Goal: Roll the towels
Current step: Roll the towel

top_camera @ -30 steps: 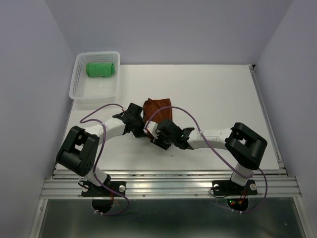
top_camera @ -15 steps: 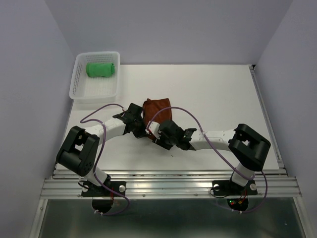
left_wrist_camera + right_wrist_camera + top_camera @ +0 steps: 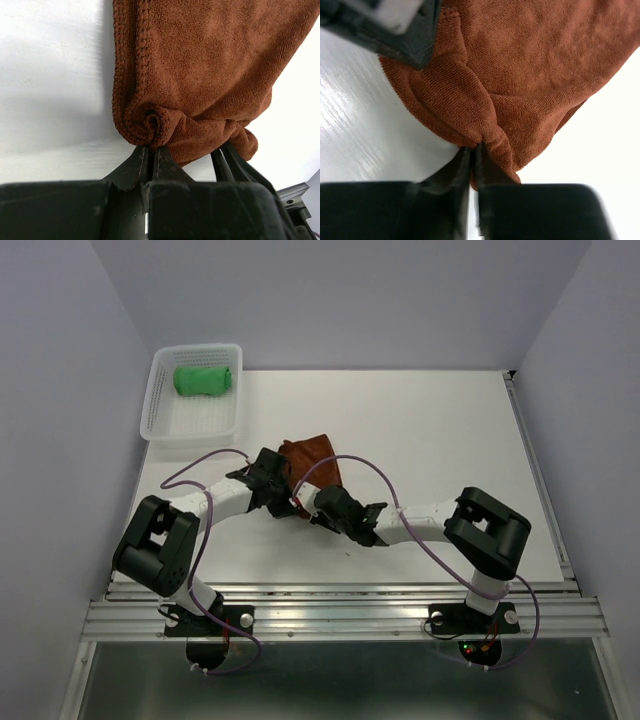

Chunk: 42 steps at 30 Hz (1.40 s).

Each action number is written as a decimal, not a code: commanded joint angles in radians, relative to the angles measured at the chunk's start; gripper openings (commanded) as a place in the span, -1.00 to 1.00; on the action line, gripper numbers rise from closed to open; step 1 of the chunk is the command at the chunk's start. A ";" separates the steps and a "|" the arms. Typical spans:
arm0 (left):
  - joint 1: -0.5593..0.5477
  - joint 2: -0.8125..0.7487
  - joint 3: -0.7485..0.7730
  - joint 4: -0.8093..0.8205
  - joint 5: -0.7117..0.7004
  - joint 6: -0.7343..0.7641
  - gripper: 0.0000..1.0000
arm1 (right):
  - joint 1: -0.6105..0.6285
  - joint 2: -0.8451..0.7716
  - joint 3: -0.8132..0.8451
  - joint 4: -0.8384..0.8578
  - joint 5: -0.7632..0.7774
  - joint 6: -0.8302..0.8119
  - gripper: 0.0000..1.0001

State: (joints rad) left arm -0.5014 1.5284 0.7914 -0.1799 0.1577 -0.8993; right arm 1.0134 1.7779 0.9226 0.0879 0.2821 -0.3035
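- While both arms reach inward over the middle of the table [image 3: 430, 430], the left end effector [image 3: 151, 150] is clamped on the near edge of the rust-brown towel [image 3: 312, 458], its two dark fingers pressed almost together.
- At that pinch the towel's hemmed left edge curls into a small tight spiral, just above the fingertips in the left wrist view.
- Beyond the curl, the rest of the rust-brown towel spreads away from the arms, flat in part and creased toward the gripped edge.
- The right end effector [image 3: 471, 149] is closed on the same near edge, a little to the right of the left one, nipping a raised fold of cloth between its narrow fingers.
- Each wrist view shows the other arm's dark fingers close beside its own, so the two grips sit just next to each other.
- From above, the towel lies near the table's centre, its near part hidden under the two wrists.
- The green towel [image 3: 204, 378] lies rolled up in the far end of the white mesh basket [image 3: 158, 428], which stands at the table's far left corner, well apart from the arms.
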 commanded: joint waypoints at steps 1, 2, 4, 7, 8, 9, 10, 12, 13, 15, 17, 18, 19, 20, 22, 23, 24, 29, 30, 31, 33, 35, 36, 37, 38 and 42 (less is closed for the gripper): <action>0.012 -0.043 -0.023 -0.043 0.006 0.031 -1.00 | -0.002 0.055 -0.036 -0.028 0.036 0.033 -0.99; 0.012 -0.045 -0.024 -0.043 0.008 0.033 -1.00 | -0.002 0.046 -0.034 -0.049 0.020 0.040 -0.99; 0.014 -0.060 -0.024 -0.049 0.006 0.031 -1.00 | -0.002 0.009 -0.024 -0.104 -0.039 0.098 -0.99; 0.014 -0.088 -0.035 -0.046 0.006 0.031 -0.60 | -0.002 -0.038 -0.004 -0.186 -0.116 0.170 -0.99; 0.014 -0.118 -0.040 -0.046 0.006 0.024 -0.46 | -0.002 -0.064 0.019 -0.245 -0.151 0.187 -0.99; 0.014 -0.135 -0.052 -0.046 0.000 0.022 -0.27 | -0.002 -0.074 0.034 -0.273 -0.197 0.226 -0.99; 0.014 -0.151 -0.057 -0.050 -0.001 0.017 -0.19 | -0.002 -0.080 0.050 -0.305 -0.281 0.239 -0.99; 0.014 -0.200 -0.069 -0.061 -0.009 0.013 -0.01 | -0.002 -0.087 0.097 -0.375 -0.363 0.302 -0.99; 0.014 -0.217 -0.073 -0.066 -0.010 0.013 0.04 | -0.002 -0.084 0.111 -0.393 -0.397 0.338 -0.99; 0.014 -0.260 -0.084 -0.075 -0.014 0.019 0.18 | -0.002 -0.042 0.178 -0.474 -0.464 0.380 -0.99; 0.012 -0.293 -0.092 -0.104 -0.027 0.017 0.28 | -0.013 0.026 0.226 -0.555 -0.567 0.408 -0.99; 0.014 -0.304 -0.095 -0.118 -0.035 0.014 0.31 | -0.013 0.044 0.254 -0.591 -0.610 0.399 -0.99; 0.014 -0.316 -0.099 -0.137 -0.041 0.011 0.34 | -0.013 0.057 0.295 -0.603 -0.654 0.406 -0.99; 0.012 -0.344 -0.106 -0.147 -0.046 0.007 0.35 | -0.027 0.067 0.314 -0.625 -0.672 0.408 -0.99; 0.012 -0.376 -0.126 -0.171 -0.066 -0.010 0.39 | -0.059 0.083 0.354 -0.639 -0.725 0.417 -0.99; 0.014 -0.410 -0.136 -0.179 -0.075 -0.015 0.40 | -0.077 0.084 0.383 -0.639 -0.762 0.434 -0.99; 0.012 -0.427 -0.138 -0.190 -0.090 -0.019 0.46 | -0.097 0.089 0.396 -0.640 -0.811 0.444 -0.99; 0.015 -0.534 -0.135 -0.289 -0.200 -0.061 0.57 | -0.196 0.164 0.478 -0.686 -1.015 0.474 -0.99; 0.015 -0.547 -0.133 -0.306 -0.216 -0.069 0.61 | -0.196 0.178 0.492 -0.698 -1.026 0.474 -0.99; 0.017 -0.566 -0.133 -0.332 -0.230 -0.075 0.62 | -0.206 0.193 0.505 -0.712 -1.032 0.469 -0.99; 0.020 -0.582 -0.136 -0.352 -0.256 -0.088 0.67 | -0.216 0.234 0.539 -0.743 -1.063 0.461 -0.98; 0.024 -0.594 -0.142 -0.363 -0.260 -0.093 0.68 | -0.226 0.261 0.553 -0.743 -1.109 0.466 -0.99; 0.030 -0.596 -0.150 -0.363 -0.259 -0.095 0.68 | -0.239 0.288 0.579 -0.754 -1.110 0.471 -0.99; 0.032 -0.599 -0.155 -0.353 -0.254 -0.092 0.68 | -0.239 0.302 0.594 -0.764 -1.109 0.462 -0.99; 0.032 -0.599 -0.159 -0.345 -0.248 -0.090 0.68 | -0.239 0.314 0.611 -0.786 -1.117 0.449 -0.99; 0.032 -0.594 -0.192 -0.284 -0.189 -0.076 0.68 | -0.239 0.385 0.708 -0.852 -1.098 0.394 -0.99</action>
State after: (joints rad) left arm -0.4744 0.9447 0.6281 -0.4908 -0.0525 -0.9752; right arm 0.7780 2.1300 1.5387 -0.6880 -0.7876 0.1352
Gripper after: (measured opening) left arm 0.841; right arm 0.037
